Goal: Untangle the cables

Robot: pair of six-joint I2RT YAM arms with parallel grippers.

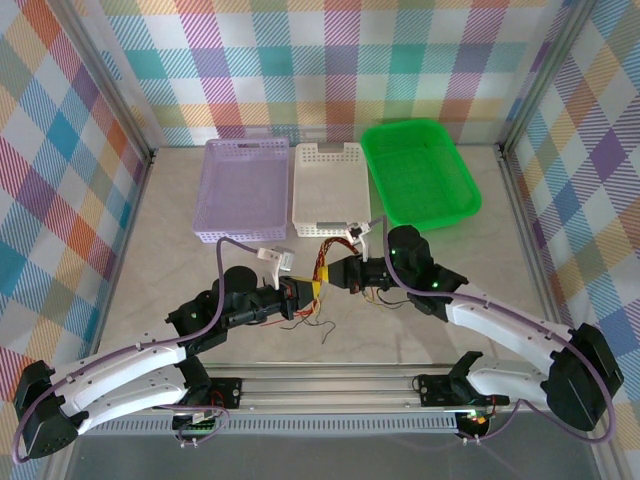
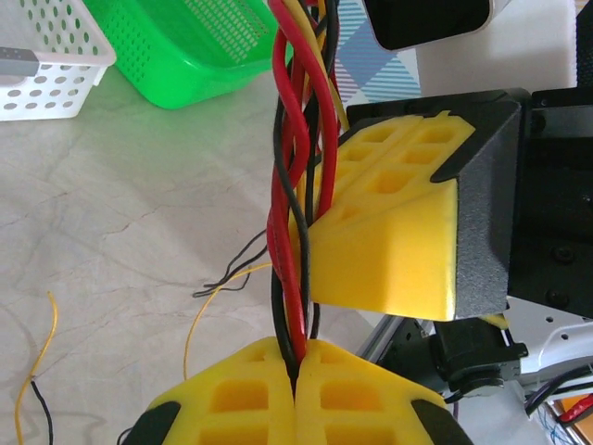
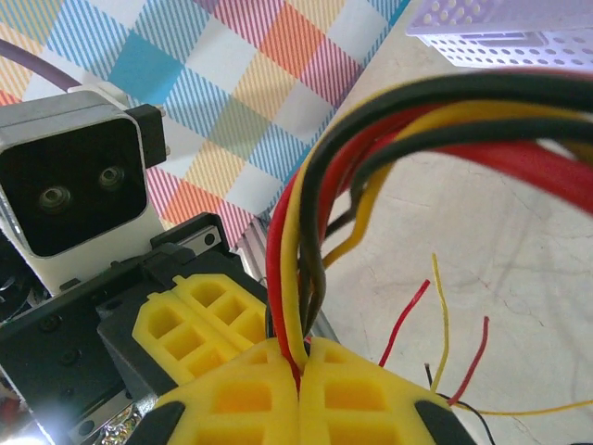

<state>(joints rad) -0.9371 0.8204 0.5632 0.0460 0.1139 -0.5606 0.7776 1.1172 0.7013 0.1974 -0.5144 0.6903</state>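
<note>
The cables (image 1: 330,251) are a twisted bundle of red, yellow and black wires held above the middle of the table. My left gripper (image 1: 308,291) and right gripper (image 1: 347,272) meet tip to tip there. In the left wrist view the left gripper (image 2: 296,360) is shut on the cables (image 2: 295,185), with the right gripper's yellow fingers (image 2: 389,236) pressed against the bundle's side. In the right wrist view the right gripper (image 3: 301,360) is shut on the cables (image 3: 306,232), which arch up and to the right. The left gripper's fingers (image 3: 190,320) sit just beside it.
A lilac basket (image 1: 245,185), a white basket (image 1: 330,180) and a green tray (image 1: 420,170) stand in a row at the back. Loose wire ends (image 1: 310,322) dangle above the marble tabletop under the grippers. A metal rail runs along the near edge.
</note>
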